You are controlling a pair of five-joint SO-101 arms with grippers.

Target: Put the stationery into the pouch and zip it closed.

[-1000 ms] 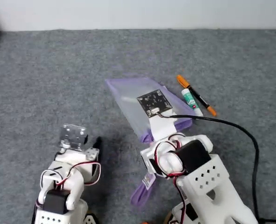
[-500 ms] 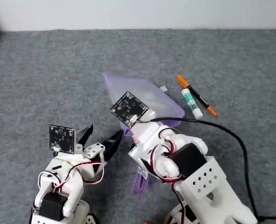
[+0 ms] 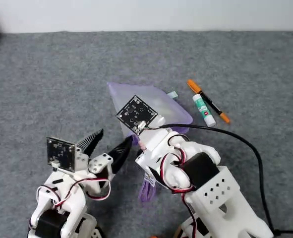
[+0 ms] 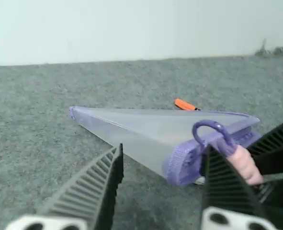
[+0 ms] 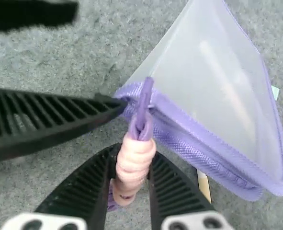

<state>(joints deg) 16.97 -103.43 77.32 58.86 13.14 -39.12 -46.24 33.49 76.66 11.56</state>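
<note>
Clamping a pink zip tag [image 5: 131,178], our right claw [image 5: 130,155] has the pouch [image 5: 213,96] just ahead; our left claw [image 4: 163,158] gapes beside it.

Overhead plus wrist close-ups of pouch [image 3: 161,99]

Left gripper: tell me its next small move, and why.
Probably close the left gripper on the purple edge of the pouch by the ring pull. Its jaws stand open at that corner, the right gripper is shut on the pink tab, and the pen and glue stick lie outside the pouch.
</note>
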